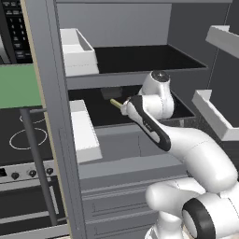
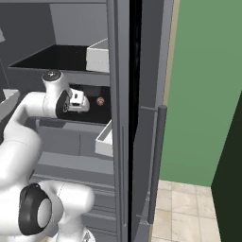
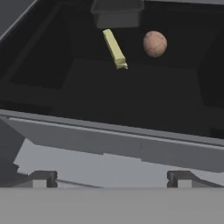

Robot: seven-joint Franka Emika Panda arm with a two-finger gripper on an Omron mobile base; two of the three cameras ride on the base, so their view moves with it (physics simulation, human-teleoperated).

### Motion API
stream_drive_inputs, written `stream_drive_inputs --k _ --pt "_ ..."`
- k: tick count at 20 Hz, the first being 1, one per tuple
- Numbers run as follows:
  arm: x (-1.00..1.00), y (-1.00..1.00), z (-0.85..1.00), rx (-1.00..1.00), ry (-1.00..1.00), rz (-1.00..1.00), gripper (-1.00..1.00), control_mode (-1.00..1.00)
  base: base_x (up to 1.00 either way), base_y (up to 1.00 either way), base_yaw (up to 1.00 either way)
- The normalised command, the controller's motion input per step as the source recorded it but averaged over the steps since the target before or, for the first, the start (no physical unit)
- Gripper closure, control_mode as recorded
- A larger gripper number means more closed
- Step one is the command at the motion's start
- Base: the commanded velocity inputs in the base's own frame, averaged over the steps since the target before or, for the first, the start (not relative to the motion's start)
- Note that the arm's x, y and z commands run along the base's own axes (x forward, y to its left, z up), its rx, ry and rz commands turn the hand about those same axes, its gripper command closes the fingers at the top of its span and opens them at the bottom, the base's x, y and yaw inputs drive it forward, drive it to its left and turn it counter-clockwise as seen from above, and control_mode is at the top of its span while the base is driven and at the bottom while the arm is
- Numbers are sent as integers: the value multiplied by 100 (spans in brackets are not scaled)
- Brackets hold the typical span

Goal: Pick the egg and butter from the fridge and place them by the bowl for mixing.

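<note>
- So the fridge [image 1: 56, 140] is standing open, and the arm is reaching toward its dark middle shelf [image 3: 131, 96], which takes up most of the hand view.
- The claw [image 3: 111, 178] is spread as wide as it goes and has nothing in it. Its two tips poke up at the bottom of the hand view, on the near side of the shelf's grey front lip.
- There's a dark flat box [image 3: 117, 13] at the top centre of the hand view, at the back of the shelf. Not what we're after.
- The butter [image 3: 114, 48] lies in the upper middle of that view, pretty much dead ahead of the claw and further in. Its long axis runs roughly away from the claw, leaning a bit to the upper left, so I'd guess the jaws can straddle its narrow sides without much twisting.
- The egg [image 3: 154, 43] sits just to the right of the butter, close by but not touching. In the right base view it's a little brown dot just right of the hand.
</note>
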Motion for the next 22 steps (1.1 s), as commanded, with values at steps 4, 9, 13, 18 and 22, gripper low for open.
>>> stream_drive_inputs --k 4,9,13,18,22 --pt "0 4 0 1 -10 0 -100 -100 0 0 0" --pt "0 0 0 2 -1 0 -100 -100 0 0 0" --pt "3 0 0 0 0 0 -100 -100 0 0 0" --pt "17 0 0 0 2 -1 -100 -100 0 0 0" --pt "50 0 0 0 3 -1 -100 -100 0 0 0"
